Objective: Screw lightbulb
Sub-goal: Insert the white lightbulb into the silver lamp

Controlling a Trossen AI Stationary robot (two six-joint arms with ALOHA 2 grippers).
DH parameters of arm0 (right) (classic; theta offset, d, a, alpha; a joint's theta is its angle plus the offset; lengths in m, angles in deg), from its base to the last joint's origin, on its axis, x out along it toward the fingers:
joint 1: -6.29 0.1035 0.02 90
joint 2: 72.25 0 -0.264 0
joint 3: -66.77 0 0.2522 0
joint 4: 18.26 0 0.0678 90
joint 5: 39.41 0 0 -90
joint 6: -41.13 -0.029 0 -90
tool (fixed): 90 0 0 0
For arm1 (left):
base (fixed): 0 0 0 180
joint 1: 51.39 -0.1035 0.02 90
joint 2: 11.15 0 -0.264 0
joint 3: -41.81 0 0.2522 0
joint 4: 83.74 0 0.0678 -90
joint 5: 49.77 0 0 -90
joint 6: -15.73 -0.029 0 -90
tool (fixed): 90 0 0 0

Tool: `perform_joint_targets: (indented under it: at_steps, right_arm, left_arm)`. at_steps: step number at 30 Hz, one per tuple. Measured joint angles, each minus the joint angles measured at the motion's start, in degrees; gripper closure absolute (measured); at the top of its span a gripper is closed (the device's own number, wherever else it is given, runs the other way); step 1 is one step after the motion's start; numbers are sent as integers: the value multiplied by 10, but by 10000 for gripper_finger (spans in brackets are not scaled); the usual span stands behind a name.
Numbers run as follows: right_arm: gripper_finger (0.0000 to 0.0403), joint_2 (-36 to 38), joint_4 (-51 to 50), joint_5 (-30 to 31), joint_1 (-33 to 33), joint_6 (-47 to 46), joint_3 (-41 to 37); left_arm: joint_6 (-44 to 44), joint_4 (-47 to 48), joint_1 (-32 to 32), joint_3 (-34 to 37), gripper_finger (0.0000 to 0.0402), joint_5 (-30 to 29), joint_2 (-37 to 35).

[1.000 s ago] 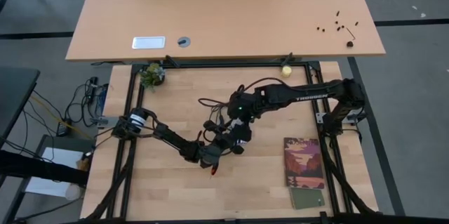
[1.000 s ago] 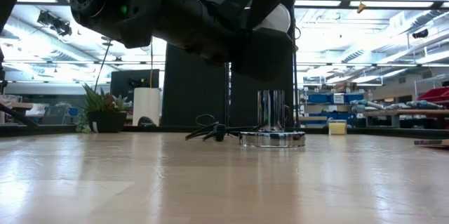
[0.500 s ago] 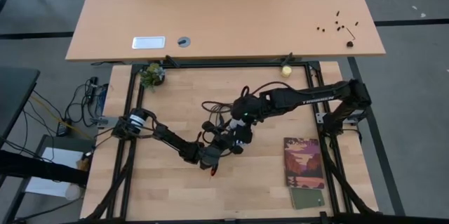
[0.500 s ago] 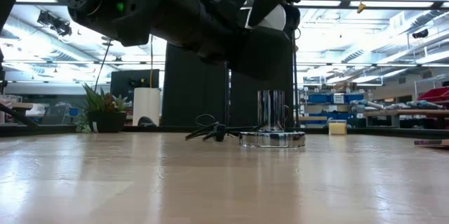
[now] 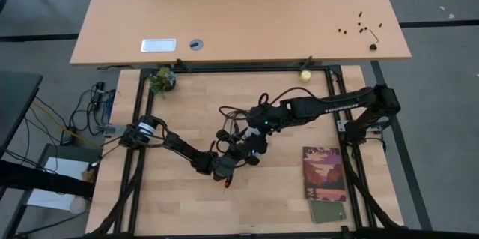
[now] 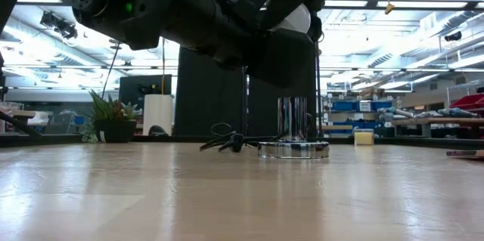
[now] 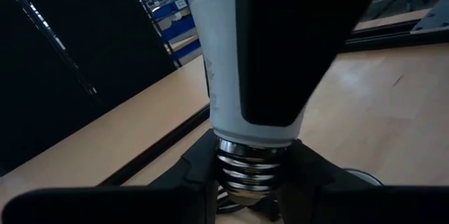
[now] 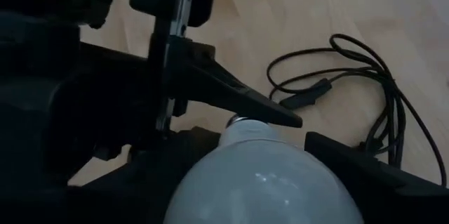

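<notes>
The white lightbulb [image 7: 224,55] hangs in the air over the middle of the table, and its globe [image 8: 266,182] fills the right wrist view. My left gripper [image 7: 245,182] reaches in level from the table's left and is shut on the bulb's screw base. My right gripper [image 8: 249,140] slants down from the right with one finger on each side of the globe. The silver socket [image 6: 293,149] stands on the table below, its black cord [image 8: 365,90] lying beside it. My left gripper pinches the bulb's threaded metal base [image 7: 247,171] between its two fingers, coming in level from the table's left. The bulb is lifted clear of the table and the socket. My right gripper has the globe between its fingers, but I cannot tell whether they touch it.
A booklet [image 5: 324,173] and a green card [image 5: 328,210] lie near the right front corner. A small plant [image 5: 161,80] and a yellowish ball [image 5: 305,76] sit at the far edge. The cord loops [image 5: 232,112] behind the arms.
My right gripper has stayed at the same height and rolled about the globe, its arm swinging slightly toward the table's right edge. The bulb and my left gripper have kept still.
</notes>
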Motion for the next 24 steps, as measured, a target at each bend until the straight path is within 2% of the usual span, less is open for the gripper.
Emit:
perform_joint_targets:
  at_steps: [6,16,24]
  right_arm:
    - [152,0,-5,-8,0,1,0]
    - [139,0,-16,-20,0,5,0]
    - [149,-1,-24,-23,-3,31,0]
  left_arm:
    - [-1,0,0,0,295,1,0]
    - [-2,2,0,0,293,8,0]
    - [1,9,-2,0,259,19,0]
